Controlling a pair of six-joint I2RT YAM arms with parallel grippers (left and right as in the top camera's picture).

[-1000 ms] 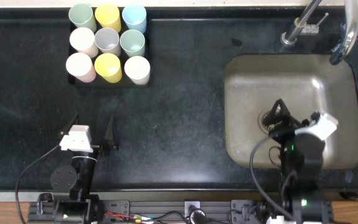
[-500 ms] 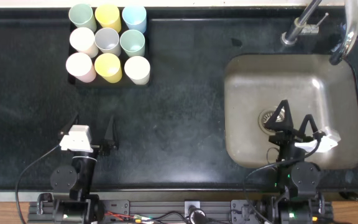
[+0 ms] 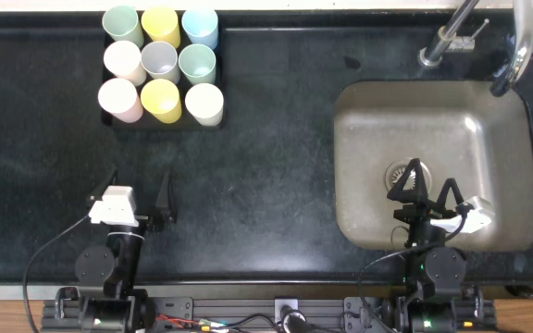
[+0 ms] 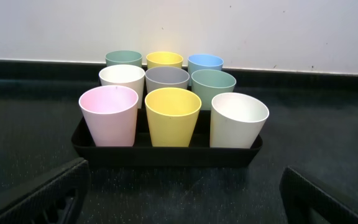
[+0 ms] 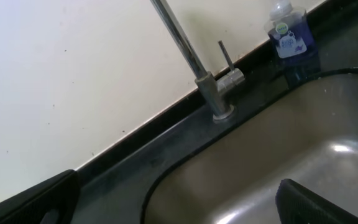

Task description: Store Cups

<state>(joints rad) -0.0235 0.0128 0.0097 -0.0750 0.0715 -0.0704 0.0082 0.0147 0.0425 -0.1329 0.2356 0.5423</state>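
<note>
Several pastel cups stand upright in a black tray (image 3: 161, 125) at the back left of the dark counter; in the left wrist view the tray (image 4: 166, 152) holds a pink cup (image 4: 109, 115), a yellow cup (image 4: 172, 116) and a white cup (image 4: 238, 120) in its nearest row. My left gripper (image 3: 138, 192) rests open near the front edge, well short of the tray, with nothing between its fingers. My right gripper (image 3: 425, 190) sits open over the front part of the steel sink (image 3: 364, 120), empty.
A chrome faucet (image 5: 194, 59) rises behind the sink, with a blue soap bottle (image 5: 286, 34) beside it. The sink drain (image 3: 398, 173) lies beneath the right gripper's left finger. Bare counter (image 3: 266, 166) stretches between tray and sink.
The right arm has turned, its gripper now pointing straight up the view over the sink's front. The left arm has stayed still.
</note>
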